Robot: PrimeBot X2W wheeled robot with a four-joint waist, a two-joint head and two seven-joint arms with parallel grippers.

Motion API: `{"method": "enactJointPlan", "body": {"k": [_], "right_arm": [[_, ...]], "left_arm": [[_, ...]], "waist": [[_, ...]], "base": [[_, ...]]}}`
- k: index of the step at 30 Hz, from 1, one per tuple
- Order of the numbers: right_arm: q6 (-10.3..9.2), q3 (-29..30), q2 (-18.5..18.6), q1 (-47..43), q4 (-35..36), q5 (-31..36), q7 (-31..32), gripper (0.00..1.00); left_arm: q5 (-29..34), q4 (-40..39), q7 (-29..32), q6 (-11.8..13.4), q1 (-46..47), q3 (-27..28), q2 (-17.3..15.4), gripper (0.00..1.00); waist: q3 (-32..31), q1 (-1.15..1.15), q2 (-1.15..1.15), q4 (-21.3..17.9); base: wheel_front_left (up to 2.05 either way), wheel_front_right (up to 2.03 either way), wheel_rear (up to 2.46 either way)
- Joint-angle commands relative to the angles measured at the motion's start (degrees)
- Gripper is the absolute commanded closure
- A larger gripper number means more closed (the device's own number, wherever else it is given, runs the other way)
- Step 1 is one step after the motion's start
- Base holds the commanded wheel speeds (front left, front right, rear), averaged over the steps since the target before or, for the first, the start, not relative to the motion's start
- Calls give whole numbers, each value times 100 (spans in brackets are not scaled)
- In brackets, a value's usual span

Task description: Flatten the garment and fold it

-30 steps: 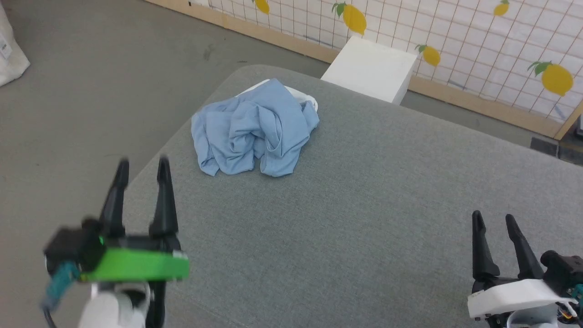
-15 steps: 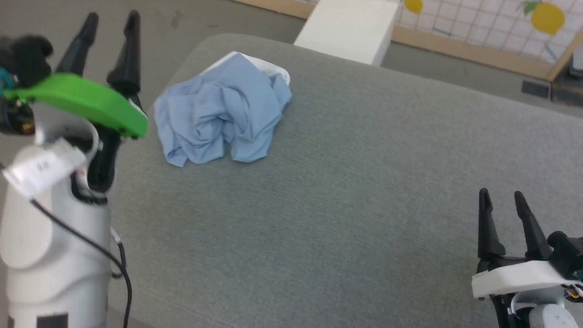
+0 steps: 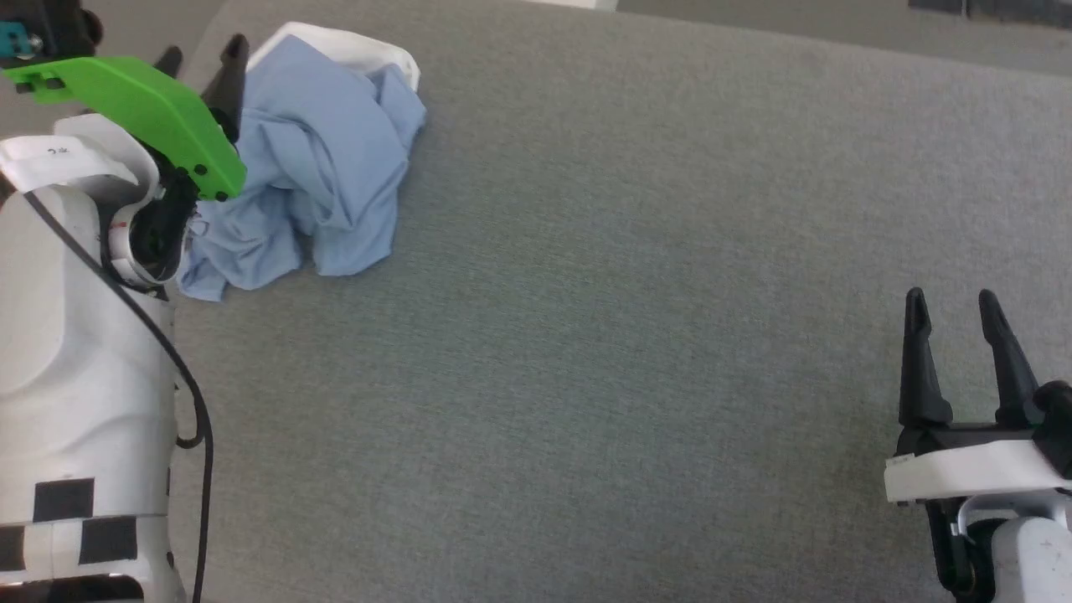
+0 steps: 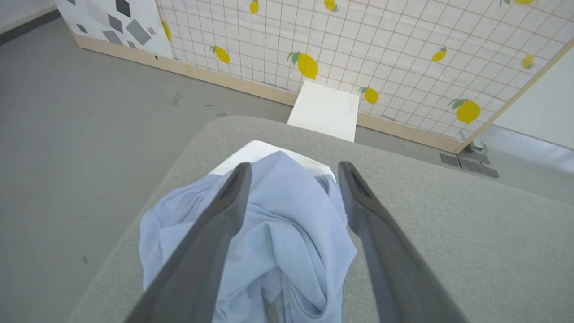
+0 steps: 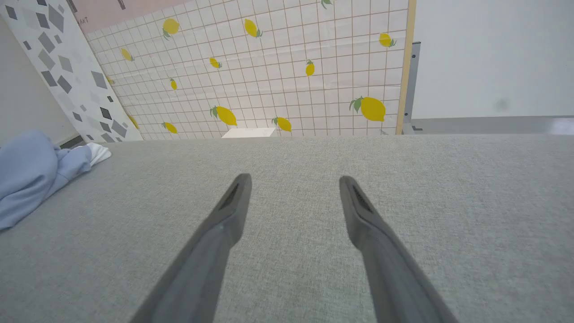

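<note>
Looking at the shirt [image 3: 310, 159], I judge the job not yet begun. It lies crumpled in a heap near the far left corner of the grey padded table [image 3: 628, 293], with nothing flattened and no fold made. My left gripper [image 3: 203, 52] hovers just by the heap, fingers spread wide and holding nothing. My right gripper [image 3: 950, 295] hangs well apart at the near right, equally wide and empty. All the spreading and folding is left to do.
</note>
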State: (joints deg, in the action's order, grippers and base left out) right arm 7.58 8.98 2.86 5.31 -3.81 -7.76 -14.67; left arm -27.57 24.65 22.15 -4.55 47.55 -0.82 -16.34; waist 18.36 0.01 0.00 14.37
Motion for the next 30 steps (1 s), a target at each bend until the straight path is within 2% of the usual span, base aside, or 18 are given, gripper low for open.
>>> {"method": "enactJointPlan", "body": {"k": [1, 7, 11, 16, 20, 21, 22, 23, 27, 30], "right_arm": [[-9, -8, 1, 110, 85, 72, -33, 0], [-9, -90, 1, 194, 384, 227, -33, 0], [-9, -140, 1, 226, 525, 304, -33, 0], [-9, -216, 1, 257, 597, 329, -33, 0], [-9, -265, 1, 315, 620, 328, -33, 0], [-9, -272, 1, 335, 618, 323, -33, 0], [-9, -282, 1, 355, 616, 313, -33, 0], [-9, -283, 1, 369, 615, 304, -33, 0], [-9, -261, 1, 425, 586, 282, -33, 0], [-9, -271, 1, 427, 494, 225, -33, 0]], "left_arm": [[-81, 104, 64, -26, 119, -25, 29, 0], [-193, 585, 436, 87, 211, -85, 128, 0], [-85, 946, 903, 455, 260, -156, 92, 0], [72, 1266, 1364, 1059, 278, -177, 63, 0], [179, 1346, 1363, 1421, 264, -136, 10, 0], [207, 1359, 1347, 1478, 256, -134, -12, 33], [225, 1363, 1306, 1541, 247, -116, -36, 84], [232, 1363, 1265, 1573, 243, -102, -50, 100], [214, 1378, 1206, 1532, 232, -109, -91, 100], [175, 1359, 1004, 1396, 223, -90, -192, 100]], "waist": [[348, -1, 0, -263], [609, -1, 0, -395], [743, -1, 0, -496], [879, -1, 0, -642], [991, -1, 0, -752], [1007, -1, 0, -775], [1022, -1, 0, -807], [1030, -1, 0, -826], [1019, -1, 0, -870], [788, -1, 0, -875]], "base": [[0, 0, 0], [0, 0, 0], [0, 0, 0], [0, 0, 0], [0, 0, 0], [0, 0, 0], [0, 0, 0], [0, 0, 0], [0, 0, 0], [0, 0, 0]]}}
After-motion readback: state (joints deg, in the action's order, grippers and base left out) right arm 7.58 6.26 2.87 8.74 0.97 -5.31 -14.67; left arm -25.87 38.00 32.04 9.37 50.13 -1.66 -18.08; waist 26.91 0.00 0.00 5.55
